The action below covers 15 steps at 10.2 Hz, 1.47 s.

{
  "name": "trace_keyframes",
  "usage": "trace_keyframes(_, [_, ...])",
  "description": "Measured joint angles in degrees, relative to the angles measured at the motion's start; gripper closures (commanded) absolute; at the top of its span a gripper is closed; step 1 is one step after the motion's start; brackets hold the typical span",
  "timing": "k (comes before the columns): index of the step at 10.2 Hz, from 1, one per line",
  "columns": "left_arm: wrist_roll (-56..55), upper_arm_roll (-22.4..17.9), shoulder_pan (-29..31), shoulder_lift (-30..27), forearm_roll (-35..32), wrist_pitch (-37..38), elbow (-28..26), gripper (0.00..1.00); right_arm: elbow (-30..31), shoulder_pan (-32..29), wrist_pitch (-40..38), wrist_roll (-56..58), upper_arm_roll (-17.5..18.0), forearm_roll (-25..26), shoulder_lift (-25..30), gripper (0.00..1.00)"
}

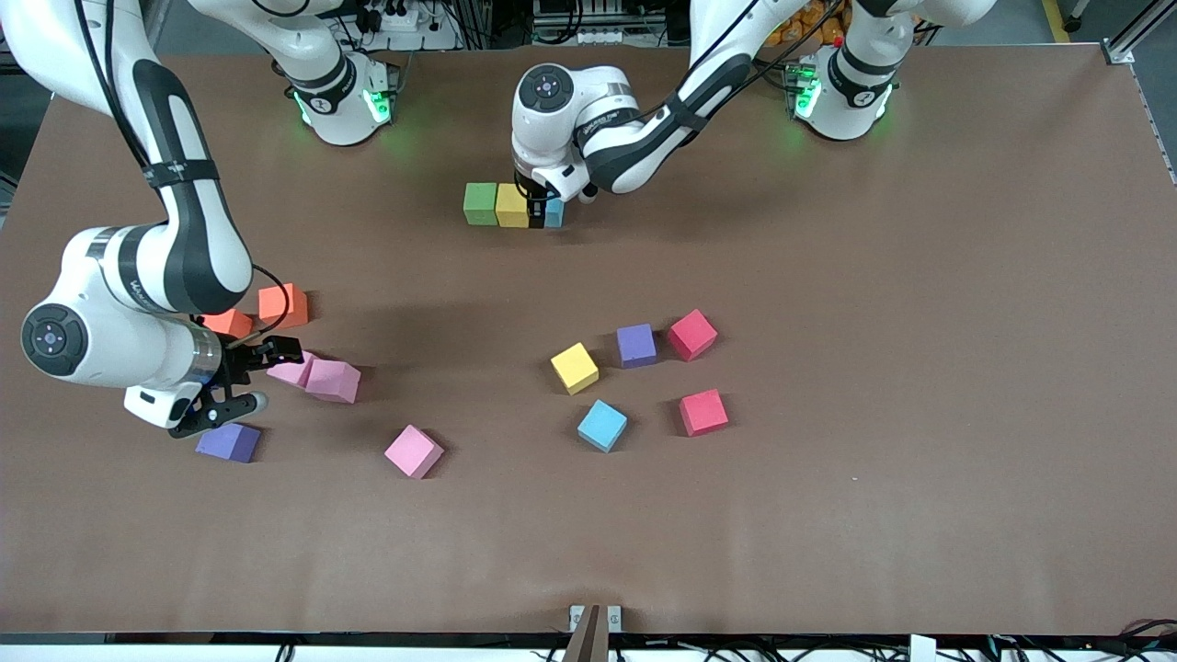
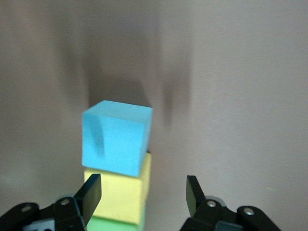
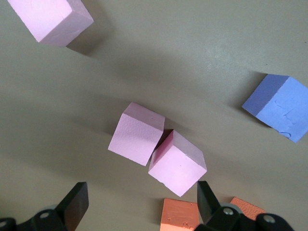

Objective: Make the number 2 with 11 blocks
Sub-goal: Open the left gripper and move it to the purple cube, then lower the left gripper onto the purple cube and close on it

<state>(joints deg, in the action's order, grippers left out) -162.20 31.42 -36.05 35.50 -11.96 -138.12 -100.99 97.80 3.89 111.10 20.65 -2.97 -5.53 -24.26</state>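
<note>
Hovering low over the row of three blocks near the robots' bases, the left gripper (image 1: 544,204) is sitting with its fingers (image 2: 91,193) spread and nothing between them; in the left wrist view the light blue block (image 2: 117,138) is lying free ahead of the fingertips. That block (image 1: 554,212) is ending a straight line, touching the yellow block (image 1: 511,205), which is touching the green block (image 1: 480,203) toward the right arm's end of the table.

Waiting over its own end of the table, the right gripper (image 1: 241,379) is holding its fingers (image 3: 74,204) wide apart, gripping nothing. Two pink blocks (image 1: 322,376) are lying just beside it, touching each other, with two orange blocks (image 1: 282,306) farther from the front camera and a purple block (image 1: 229,442) nearer to it. A third pink block (image 1: 413,451) is lying apart, nearer the camera.

Mid-table, five loose cubes are sitting in a cluster: a yellow cube (image 1: 575,368), a purple cube (image 1: 636,345), a red cube (image 1: 691,334), a second red cube (image 1: 703,412) and a light blue cube (image 1: 602,426).
</note>
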Motion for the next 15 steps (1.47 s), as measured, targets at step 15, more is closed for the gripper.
trace_keyframes(15, [26.4,-2.6,26.1,0.0,-0.4,4.8,4.1,0.16,-2.0,-1.5,1.0,0.0,-0.5,0.0,0.0,0.00])
